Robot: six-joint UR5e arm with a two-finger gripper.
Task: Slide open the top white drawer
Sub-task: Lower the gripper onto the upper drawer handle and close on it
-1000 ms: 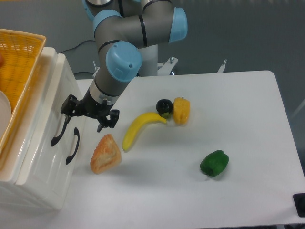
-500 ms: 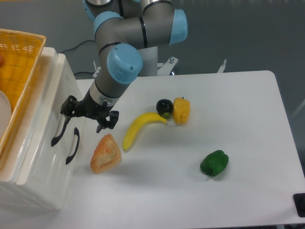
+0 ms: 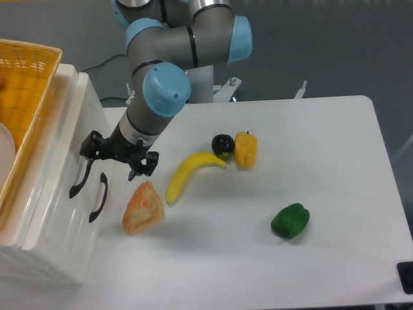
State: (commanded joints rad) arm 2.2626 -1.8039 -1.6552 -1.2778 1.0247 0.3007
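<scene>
The top white drawer (image 3: 63, 155) is the upper of two in the white cabinet at the left, and it looks pushed in. Its curved black handle (image 3: 77, 183) sits just left of the lower drawer's handle (image 3: 98, 197). My gripper (image 3: 114, 161) hangs right in front of the cabinet face, open, with one black finger (image 3: 88, 146) at the upper end of the top handle and the other finger (image 3: 145, 164) out over the table. I cannot tell whether the finger touches the handle.
A yellow wicker basket (image 3: 22, 97) rests on top of the cabinet. On the white table lie a bread piece (image 3: 142, 208), a banana (image 3: 188, 172), a black fruit (image 3: 222, 144), a yellow pepper (image 3: 246, 149) and a green pepper (image 3: 290, 221).
The gripper has shifted a little left, closer to the cabinet front and the top handle. The drawers and the food have not moved.
</scene>
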